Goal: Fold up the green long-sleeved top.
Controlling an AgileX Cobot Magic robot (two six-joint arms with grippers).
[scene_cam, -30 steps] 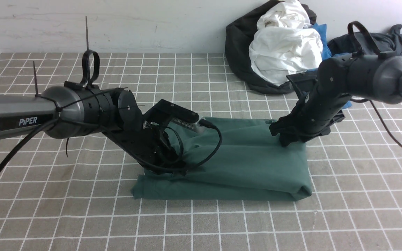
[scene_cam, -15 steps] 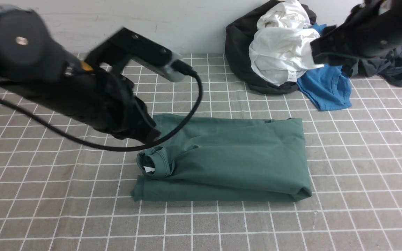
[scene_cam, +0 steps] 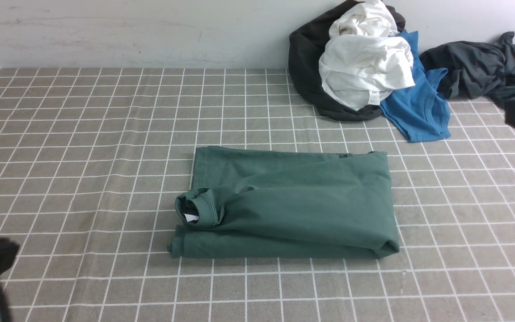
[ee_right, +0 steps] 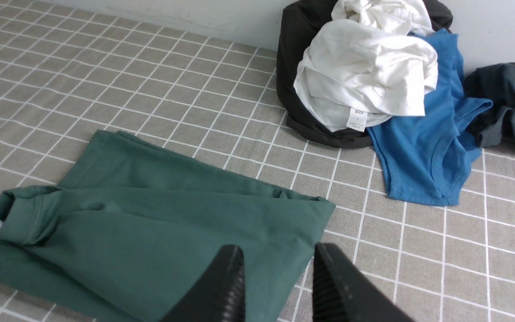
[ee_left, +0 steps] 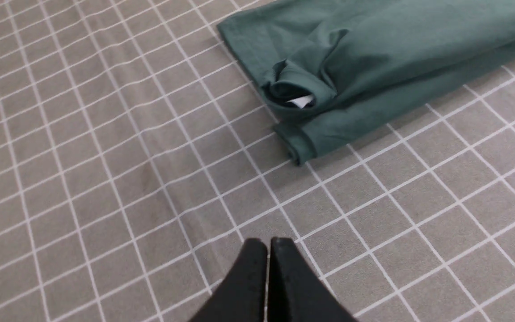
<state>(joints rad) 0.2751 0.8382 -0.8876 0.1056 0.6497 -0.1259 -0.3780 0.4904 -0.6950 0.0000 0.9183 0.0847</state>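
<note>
The green long-sleeved top (scene_cam: 293, 201) lies folded into a flat rectangle in the middle of the checked cloth, its ribbed neck and white tag (scene_cam: 190, 218) at its left end. It also shows in the left wrist view (ee_left: 373, 53) and the right wrist view (ee_right: 150, 232). My left gripper (ee_left: 268, 243) is shut and empty, above bare cloth to the top's left and nearer the robot. My right gripper (ee_right: 277, 252) is open and empty, raised well to the right of the top. In the front view only blurred bits of the arms show at the left and right edges.
A heap of clothes lies at the back right by the wall: a black garment (scene_cam: 304, 67), a white one (scene_cam: 365, 67), a bright blue shirt (scene_cam: 414, 107) and a dark grey garment (scene_cam: 481, 67). The checked grey cloth (scene_cam: 83, 134) covers the table.
Both arms have lifted off the folded top and pulled back out of the front view, left arm to the lower left, right arm to the right. The top lies still.
</note>
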